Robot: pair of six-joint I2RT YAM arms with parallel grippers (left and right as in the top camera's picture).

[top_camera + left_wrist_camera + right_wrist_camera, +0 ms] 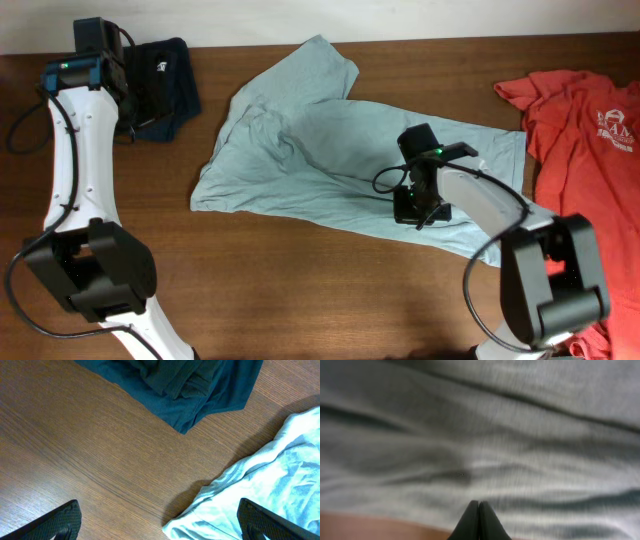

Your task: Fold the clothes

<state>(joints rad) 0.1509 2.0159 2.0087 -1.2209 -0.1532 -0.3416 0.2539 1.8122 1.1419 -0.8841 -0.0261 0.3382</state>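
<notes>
Where the right claw (478, 503) hangs closed, blue-grey T-shirt (300, 150) lies beneath.

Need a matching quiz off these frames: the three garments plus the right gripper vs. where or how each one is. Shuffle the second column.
Column 1
1. pale blue-grey T-shirt
2. coral-red T-shirt
3. dark navy garment
4. right gripper

Column 2
A. at the right edge of the overhead view
B. shut, down at the pale cloth
C. spread out, rumpled, in the middle
D. bunched at top left, beside the left arm

Pairs: 1-C, 2-A, 3-D, 4-B
</notes>
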